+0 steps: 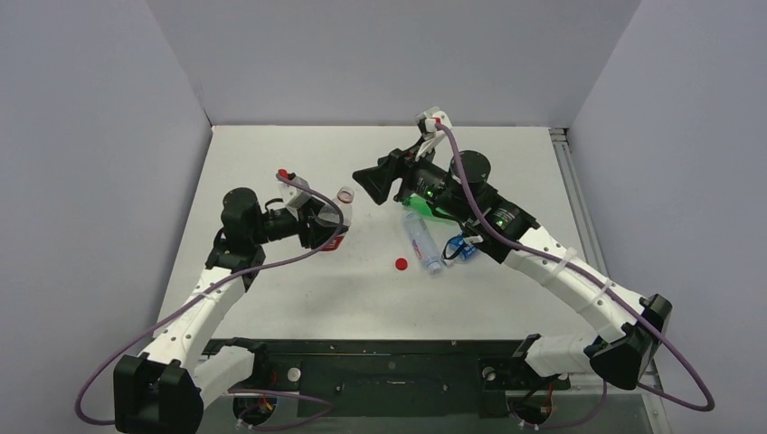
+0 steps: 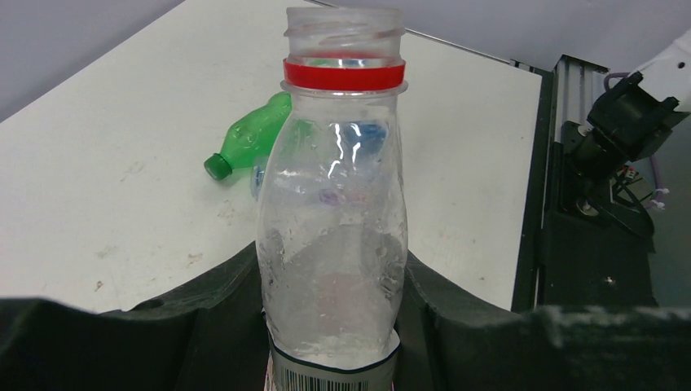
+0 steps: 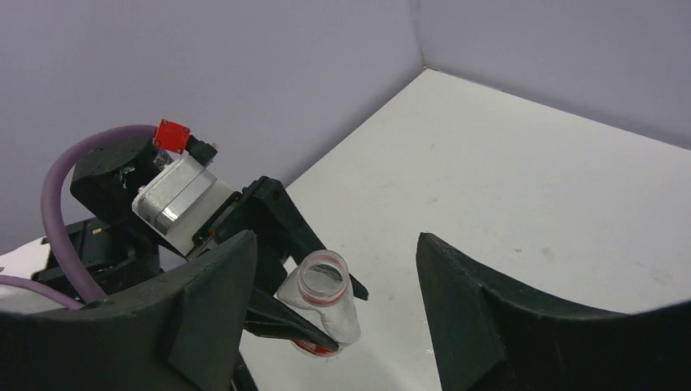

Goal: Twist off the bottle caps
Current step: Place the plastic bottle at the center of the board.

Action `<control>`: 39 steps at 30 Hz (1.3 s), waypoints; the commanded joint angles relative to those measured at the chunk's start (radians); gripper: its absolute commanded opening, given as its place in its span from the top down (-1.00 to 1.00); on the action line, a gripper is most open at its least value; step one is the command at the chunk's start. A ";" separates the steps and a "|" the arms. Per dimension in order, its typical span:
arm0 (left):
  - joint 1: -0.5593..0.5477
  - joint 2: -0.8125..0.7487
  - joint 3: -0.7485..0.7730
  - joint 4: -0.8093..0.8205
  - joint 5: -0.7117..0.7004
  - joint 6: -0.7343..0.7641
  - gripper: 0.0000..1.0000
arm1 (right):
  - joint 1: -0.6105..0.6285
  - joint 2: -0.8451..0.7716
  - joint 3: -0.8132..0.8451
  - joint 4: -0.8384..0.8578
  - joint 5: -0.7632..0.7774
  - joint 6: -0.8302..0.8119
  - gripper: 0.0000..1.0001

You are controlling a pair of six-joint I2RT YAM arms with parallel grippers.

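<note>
Bottle with the red-white label stands upright in the left claw, whose two dark jaws are closed on its lower body just above the label. Its mouth is open and uncapped, and a red ring sits around the neck just under the thread.

Right of that bottle and level with its mouth, the right claw hangs above the bench with its jaws spread and nothing between them. In the right wrist view the bottle's open mouth shows below and between the jaws, apart from both.

The red cap lies on the bench to the right of the held bottle and nearer the arm bases, touching neither claw. Just beyond the cap, further from the held bottle, the clear ribbed bottle lies on its side. The green bottle lies behind it with its green cap on, partly under the right arm. The blue-label bottle lies furthest right.
</note>
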 commanded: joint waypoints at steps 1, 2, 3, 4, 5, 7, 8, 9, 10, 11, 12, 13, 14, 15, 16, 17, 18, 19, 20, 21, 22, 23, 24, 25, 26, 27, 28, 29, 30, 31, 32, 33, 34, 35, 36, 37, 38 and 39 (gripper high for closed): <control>-0.028 -0.030 0.021 0.000 0.049 0.026 1.00 | 0.032 0.048 0.027 0.091 -0.106 0.078 -0.34; -0.029 -0.029 0.023 0.000 0.048 0.025 1.00 | 0.045 0.059 0.033 0.093 -0.107 0.079 -0.34; -0.031 -0.027 0.026 0.000 0.047 0.024 1.00 | 0.050 0.065 0.043 0.092 -0.112 0.079 -0.34; -0.032 -0.026 0.028 0.001 0.045 0.023 1.00 | 0.062 0.076 0.049 0.090 -0.113 0.077 -0.34; -0.032 -0.025 0.031 0.001 0.043 0.017 1.00 | 0.069 0.081 0.058 0.076 -0.109 0.069 -0.34; -0.033 -0.025 0.034 0.004 0.042 0.009 1.00 | 0.080 0.094 0.058 0.059 -0.101 0.060 -0.30; -0.034 -0.026 0.034 0.009 0.041 0.006 1.00 | 0.084 0.098 0.056 0.056 -0.099 0.060 -0.26; -0.035 -0.026 0.034 0.013 0.038 -0.001 1.00 | 0.087 0.099 0.051 0.048 -0.092 0.055 -0.21; -0.034 -0.026 0.035 0.021 0.036 -0.011 1.00 | 0.092 0.103 0.045 0.038 -0.089 0.052 -0.18; -0.035 -0.027 0.034 0.026 0.031 -0.018 1.00 | 0.095 0.103 0.041 0.034 -0.084 0.046 -0.13; -0.035 -0.028 0.034 0.037 0.027 -0.029 1.00 | 0.100 0.105 0.036 0.030 -0.075 0.038 -0.11; -0.035 -0.028 0.034 0.042 0.024 -0.034 1.00 | 0.104 0.107 0.035 0.012 -0.065 0.032 -0.08; -0.035 -0.028 0.034 0.053 0.023 -0.045 1.00 | 0.112 0.112 0.040 -0.024 -0.041 0.015 -0.06; -0.035 -0.029 0.035 0.058 0.023 -0.050 1.00 | 0.114 0.115 0.041 -0.037 -0.033 0.008 -0.02; -0.035 -0.030 0.035 0.067 0.023 -0.059 1.00 | 0.116 0.120 0.039 -0.053 -0.017 0.000 0.00; -0.037 -0.030 0.036 0.070 0.023 -0.062 1.00 | 0.118 0.121 0.039 -0.057 -0.008 -0.003 0.03; -0.040 -0.033 0.037 0.072 0.024 -0.066 1.00 | 0.123 0.126 0.043 -0.070 0.015 -0.013 0.05; -0.041 -0.035 0.038 0.073 0.025 -0.067 1.00 | 0.127 0.133 0.047 -0.080 0.025 -0.019 0.08; -0.045 -0.038 0.038 0.073 0.028 -0.067 1.00 | 0.129 0.137 0.057 -0.096 0.042 -0.027 0.10; -0.048 -0.043 0.037 0.073 0.029 -0.067 1.00 | 0.133 0.144 0.062 -0.102 0.048 -0.030 0.15; -0.054 -0.044 0.037 0.073 0.028 -0.066 1.00 | 0.135 0.148 0.071 -0.109 0.054 -0.034 0.19; -0.056 -0.048 0.036 0.071 0.028 -0.066 1.00 | 0.137 0.152 0.075 -0.109 0.056 -0.034 0.30; -0.060 -0.049 0.036 0.069 0.026 -0.062 1.00 | 0.138 0.153 0.077 -0.104 0.058 -0.035 0.38; -0.061 -0.052 0.035 0.064 0.025 -0.058 1.00 | 0.141 0.154 0.078 -0.099 0.060 -0.036 0.58; -0.064 -0.053 0.038 0.051 0.013 -0.052 0.60 | 0.142 0.156 0.080 -0.095 0.065 -0.038 0.90; -0.064 -0.055 0.040 0.028 0.007 -0.048 -0.23 | 0.142 0.157 0.086 -0.097 0.073 -0.044 0.97; -0.064 -0.055 0.044 0.014 -0.007 -0.040 -0.65 | 0.143 0.163 0.090 -0.101 0.077 -0.049 1.00; -0.064 -0.056 0.048 -0.020 -0.021 -0.026 -0.96 | 0.143 0.166 0.101 -0.110 0.083 -0.065 1.00; -0.063 -0.058 0.049 -0.057 -0.032 -0.016 -0.99 | 0.141 0.174 0.114 -0.115 0.088 -0.076 1.00; -0.060 -0.061 0.051 -0.078 -0.062 0.009 -0.94 | 0.141 0.180 0.122 -0.128 0.107 -0.105 1.00; -0.058 -0.071 0.051 -0.127 -0.080 0.031 -0.94 | 0.139 0.195 0.138 -0.135 0.136 -0.120 1.00; -0.051 -0.079 0.049 -0.152 -0.113 0.076 -0.93 | 0.137 0.203 0.145 -0.151 0.150 -0.154 1.00; -0.046 -0.092 0.047 -0.212 -0.130 0.118 -0.93 | 0.130 0.225 0.161 -0.162 0.185 -0.188 1.00; -0.035 -0.099 0.041 -0.239 -0.166 0.132 -0.93 | 0.125 0.239 0.168 -0.165 0.205 -0.203 1.00; -0.029 -0.112 0.037 -0.279 -0.184 0.149 -0.93 | 0.112 0.266 0.179 -0.167 0.237 -0.232 1.00; -0.012 -0.117 0.031 -0.295 -0.211 0.151 -0.93 | 0.103 0.283 0.185 -0.163 0.252 -0.243 1.00; 0.000 -0.126 0.027 -0.314 -0.221 0.148 -0.93 | 0.084 0.319 0.194 -0.148 0.275 -0.265 1.00; 0.027 -0.129 0.019 -0.318 -0.236 0.140 -0.93 | 0.076 0.338 0.199 -0.137 0.287 -0.276 1.00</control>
